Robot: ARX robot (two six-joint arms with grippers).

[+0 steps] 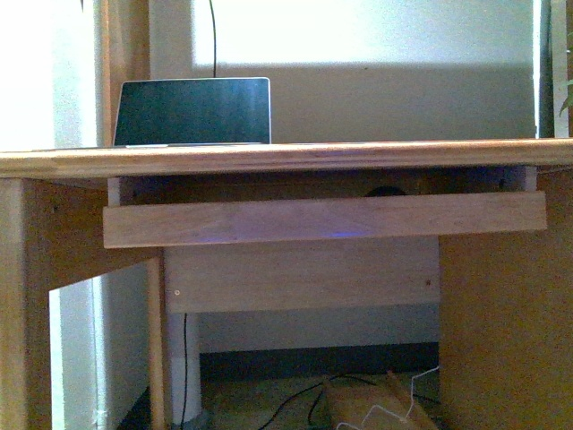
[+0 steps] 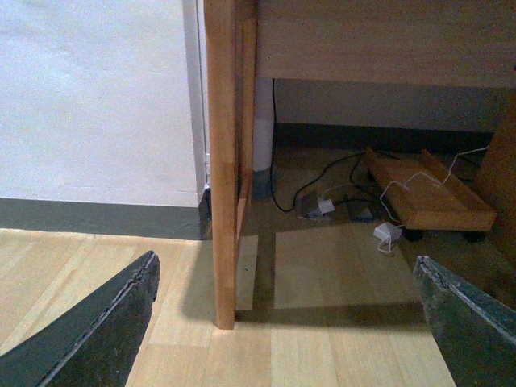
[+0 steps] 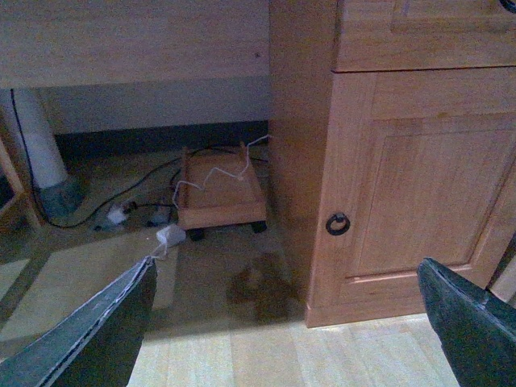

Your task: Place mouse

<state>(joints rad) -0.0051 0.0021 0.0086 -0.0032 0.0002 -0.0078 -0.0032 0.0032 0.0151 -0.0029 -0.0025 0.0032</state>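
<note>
Two grippers are seen spread wide and empty: the left gripper (image 2: 284, 266) is held facing a desk leg (image 2: 222, 161), the right gripper (image 3: 286, 266) a cabinet door (image 3: 411, 185). In the front view, a dark dome, taken for the mouse (image 1: 385, 190), is glimpsed behind the keyboard tray's front board (image 1: 322, 219), at four o'clock from the laptop (image 1: 192, 111).

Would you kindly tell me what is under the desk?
Under the desk, on the floor: a low wheeled wooden stand, loose cables and a white adapter. The tray's front board hides whatever lies on it.
</note>
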